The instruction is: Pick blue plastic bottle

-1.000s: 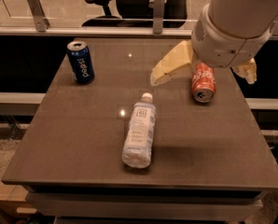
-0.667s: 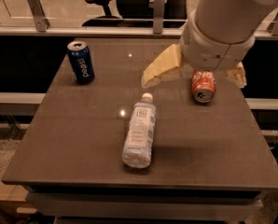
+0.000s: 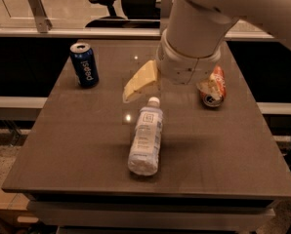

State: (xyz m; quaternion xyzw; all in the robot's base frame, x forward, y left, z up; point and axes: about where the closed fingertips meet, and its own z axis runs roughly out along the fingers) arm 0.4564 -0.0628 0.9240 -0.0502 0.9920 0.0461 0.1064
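The blue plastic bottle (image 3: 146, 136) lies on its side in the middle of the dark table (image 3: 77, 145), its white cap pointing to the far side. My gripper (image 3: 166, 92) hangs just beyond the cap, above the table. It is open, with one pale finger (image 3: 139, 81) to the left of the cap and the other (image 3: 208, 86) far to the right, in front of the red can. It holds nothing and does not touch the bottle.
A dark blue Pepsi can (image 3: 85, 65) stands upright at the table's far left. A red soda can (image 3: 215, 87) lies on its side at the right, partly behind my finger. A counter with an office chair (image 3: 111, 1) runs behind the table.
My arm has moved left and nearer to the bottle, so the gripper now sits just beyond its cap. The bottle and both cans have not moved.
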